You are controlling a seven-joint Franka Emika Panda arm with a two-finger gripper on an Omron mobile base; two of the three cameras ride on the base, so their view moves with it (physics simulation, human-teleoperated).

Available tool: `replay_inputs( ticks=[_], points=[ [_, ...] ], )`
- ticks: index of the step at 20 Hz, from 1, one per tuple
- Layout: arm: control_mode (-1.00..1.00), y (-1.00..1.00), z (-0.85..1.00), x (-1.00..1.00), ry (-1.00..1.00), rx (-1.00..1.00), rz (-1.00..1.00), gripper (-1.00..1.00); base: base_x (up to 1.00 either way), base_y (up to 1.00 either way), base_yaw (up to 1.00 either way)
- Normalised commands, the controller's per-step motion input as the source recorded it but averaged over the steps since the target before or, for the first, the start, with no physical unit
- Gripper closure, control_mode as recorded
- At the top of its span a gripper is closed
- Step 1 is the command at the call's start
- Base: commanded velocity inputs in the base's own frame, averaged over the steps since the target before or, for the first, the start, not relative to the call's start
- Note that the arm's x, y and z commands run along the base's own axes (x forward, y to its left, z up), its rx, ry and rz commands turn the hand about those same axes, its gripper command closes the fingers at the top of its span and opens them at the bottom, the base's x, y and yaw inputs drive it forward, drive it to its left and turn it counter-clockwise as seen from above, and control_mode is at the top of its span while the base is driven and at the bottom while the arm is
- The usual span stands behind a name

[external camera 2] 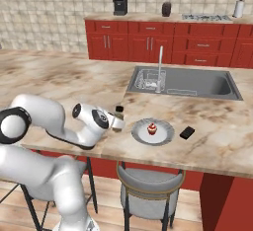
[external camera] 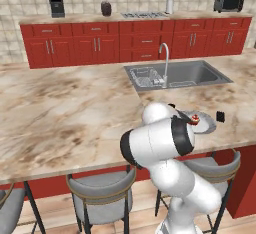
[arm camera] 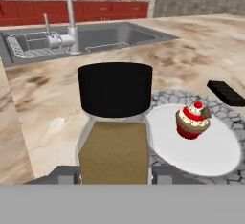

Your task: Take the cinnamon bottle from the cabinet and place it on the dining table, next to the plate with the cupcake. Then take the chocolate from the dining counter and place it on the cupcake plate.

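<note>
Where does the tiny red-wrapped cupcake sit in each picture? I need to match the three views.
Left base view: tiny red-wrapped cupcake at right of centre, beside the arm.
Right base view: just below centre.
Hand view: right of centre.
Shared landmark: the small round light-grey plate under it.

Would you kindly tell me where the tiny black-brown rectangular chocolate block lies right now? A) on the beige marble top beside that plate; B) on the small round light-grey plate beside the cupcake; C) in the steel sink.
A: the black-brown chocolate block lies flat on the beige marble top, just off the rim of the light-grey plate that holds the cupcake.
</note>
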Motion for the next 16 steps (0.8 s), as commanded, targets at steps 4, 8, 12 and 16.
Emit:
replay_inputs(
  ticks=[4,8,12,16],
  points=[
    [-1.00,0.00,-0.33,0.01,-0.04,0.00,-0.06,1.00,0.00,0.00,0.00],
    [-1.00,0.00,-0.14,0.03,-0.04,0.00,-0.06,-1.00,0.00,0.00,0.00],
    [-1.00,0.00,0.08,0.10,0.00,0.00,-0.08,-1.00,0.00,0.00,0.00],
    [-1.00,0.00,0.49,0.14,0.00,0.00,-0.07,-1.00,0.00,0.00,0.00]
  ],
)
